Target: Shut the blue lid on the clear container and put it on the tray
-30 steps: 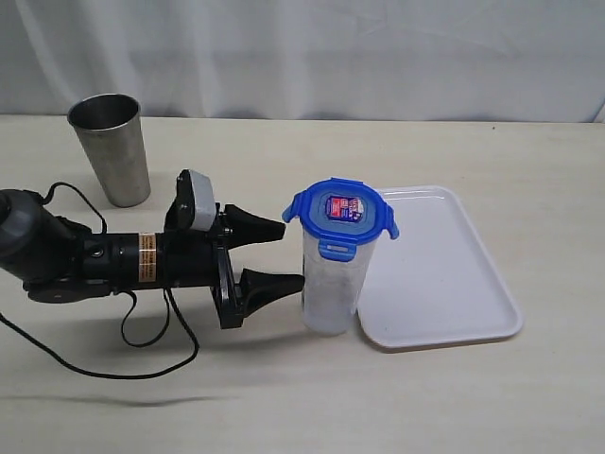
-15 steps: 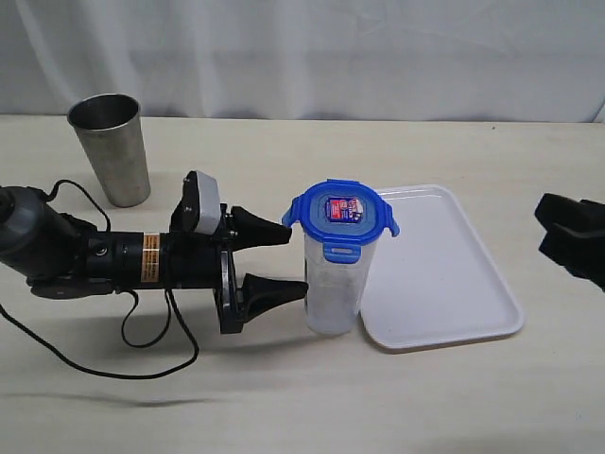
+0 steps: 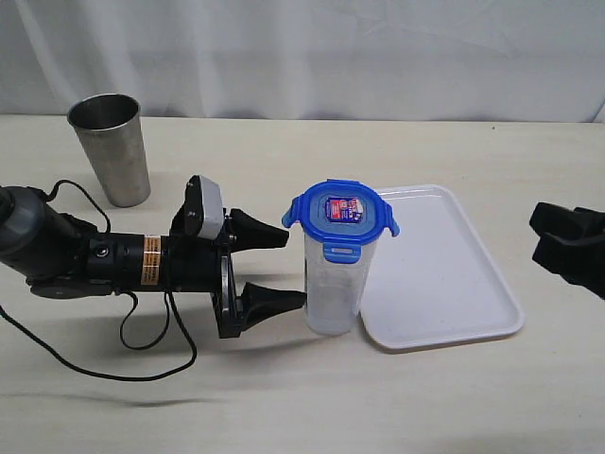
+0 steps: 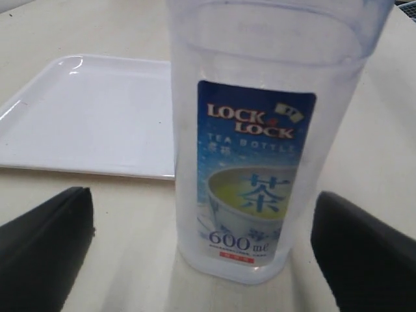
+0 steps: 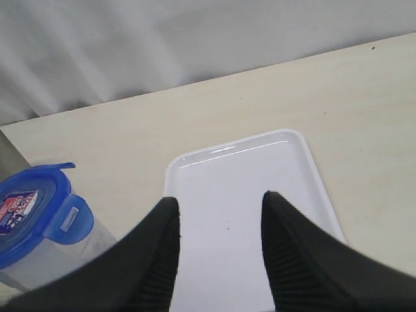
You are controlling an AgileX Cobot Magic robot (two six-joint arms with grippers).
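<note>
While the right gripper [image 3: 536,235] hangs parted beyond the tray [image 3: 444,274], the nearer left gripper [image 3: 294,265], jaws spread, faces the upright container [image 3: 333,284] just ahead of its tips.

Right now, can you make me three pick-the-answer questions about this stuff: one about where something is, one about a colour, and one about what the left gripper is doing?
1. Where does the container stand?
A. on the table, beside the tray
B. on the tray
C. inside the cup

2. What colour is the lid?
A. red
B. green
C. blue

3. How is the left gripper?
A. shut on the container
B. open
C. shut on the cup

Answers:
1 A, its base sits on the table next to the tray's rim.
2 C, the lid is bright blue.
3 B, its fingers stand wide apart and squeeze nothing.
</note>
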